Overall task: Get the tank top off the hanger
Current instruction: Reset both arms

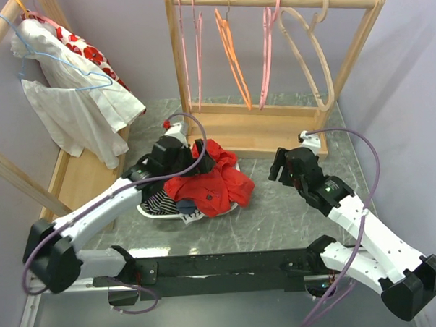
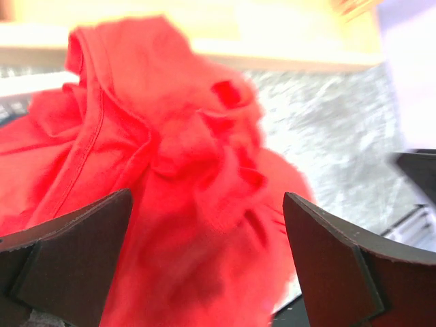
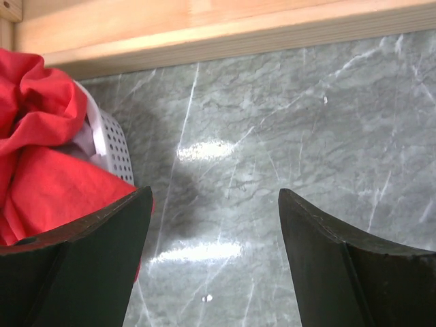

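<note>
Both gape empty — left gripper (image 2: pixel 206 204) over the red tank top (image 2: pixel 170 136), right gripper (image 3: pixel 214 197) over the table (image 3: pixel 306 122). Bunched in the basket (image 3: pixel 116 153), it looks hanger-free; little remains.

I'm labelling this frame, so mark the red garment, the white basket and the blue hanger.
red garment (image 1: pixel 208 184), top view, middle of the crumpled cloth.
white basket (image 3: pixel 117 155), right wrist view, perforated side wall.
blue hanger (image 1: pixel 84 70), top view, sloping wire arm.
</note>
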Available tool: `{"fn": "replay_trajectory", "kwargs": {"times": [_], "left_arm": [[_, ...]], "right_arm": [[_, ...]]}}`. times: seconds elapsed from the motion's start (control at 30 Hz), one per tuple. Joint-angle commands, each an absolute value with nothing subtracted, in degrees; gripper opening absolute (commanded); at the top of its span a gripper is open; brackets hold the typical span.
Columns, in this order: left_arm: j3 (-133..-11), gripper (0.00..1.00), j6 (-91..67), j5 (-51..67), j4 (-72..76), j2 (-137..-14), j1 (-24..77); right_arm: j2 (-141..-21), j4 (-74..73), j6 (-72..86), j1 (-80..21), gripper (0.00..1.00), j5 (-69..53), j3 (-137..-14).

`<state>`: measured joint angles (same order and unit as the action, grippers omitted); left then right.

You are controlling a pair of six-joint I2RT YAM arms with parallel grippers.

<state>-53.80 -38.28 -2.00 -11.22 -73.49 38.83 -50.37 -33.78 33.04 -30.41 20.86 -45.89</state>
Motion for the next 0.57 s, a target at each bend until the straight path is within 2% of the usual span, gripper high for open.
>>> {"fn": "replay_trajectory", "kwargs": {"times": [0.0, 0.17, 0.33, 0.53], "left_arm": [[-54.1, 0.99, -36.1, -4.0, -12.0, -66.7, 38.9], [-56.4, 0.99, -34.8, -9.1, -15.6, -62.9, 39.0], [-53.6, 0.99, -34.0, -10.4, -13.1, -59.0, 39.0], [-54.1, 0.99, -33.0, -11.6, -13.5, -59.2, 38.9]], "right_arm": [[-49.5, -26.8, 32.1, -29.3, 0.82, 20.3, -43.9], [-49.2, -22.9, 31.1, -26.8, 0.86, 18.8, -40.3], [-49.1, -20.3, 28.0, -25.8, 0.87, 18.5, -39.0], [-49.6, -17.9, 25.9, -23.8, 0.96, 20.8, -38.1]]}}
